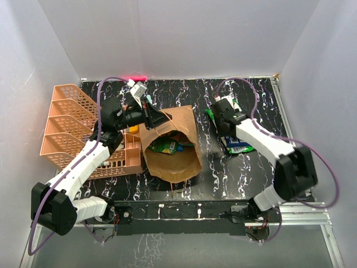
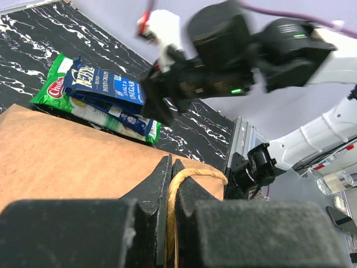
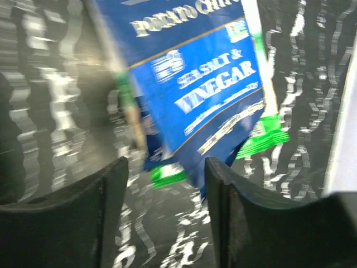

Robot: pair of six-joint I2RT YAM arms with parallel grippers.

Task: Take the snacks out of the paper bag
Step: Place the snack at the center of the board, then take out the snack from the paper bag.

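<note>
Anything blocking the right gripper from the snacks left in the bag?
Only the paper bag's right wall lies between. The right gripper, jaws open, is over the packets already out beside it. The bag's mouth faces the front, left gripper pinching its handle, so the snacks inside look reachable from there.

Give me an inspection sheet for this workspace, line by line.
Surface: black marbled table.
Job's things: paper bag open at centre, green packets inside; packet pile on the table at right, blue one on top.
Clutter: orange lattice organizer at left.
Grippers: left gripper shut on the bag's handle; right gripper open above the pile.
Cables: purple cables loop off both arms.
Surroundings: white walls; red light at the back edge.
</note>
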